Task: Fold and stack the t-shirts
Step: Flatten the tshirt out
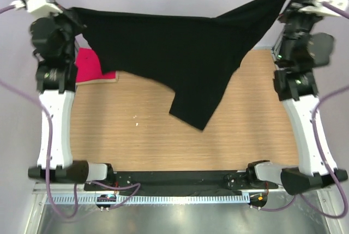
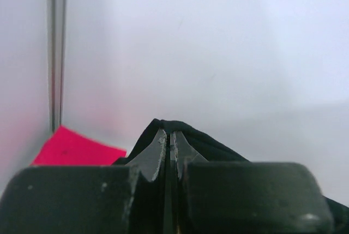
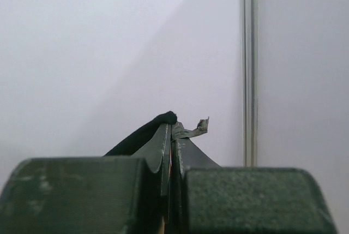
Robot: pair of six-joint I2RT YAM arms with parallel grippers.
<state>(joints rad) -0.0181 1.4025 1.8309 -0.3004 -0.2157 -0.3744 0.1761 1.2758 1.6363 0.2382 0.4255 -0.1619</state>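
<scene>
Black t-shirt (image 1: 180, 54) hung along the counter's far edge, left gripper (image 2: 169, 137) and right gripper (image 3: 171, 129) each clamped on a thin pinch; overstretching may pull one free.

- One black t-shirt (image 1: 180, 54) hung across the far side.
- One pink-red t-shirt (image 1: 90, 66) lay at the far left.
- One beige strip (image 1: 101, 80) showed beneath it.
- Two arms: left arm (image 1: 54, 125), right arm (image 1: 305, 125).
- One bench (image 1: 163, 141) lay underneath.
</scene>
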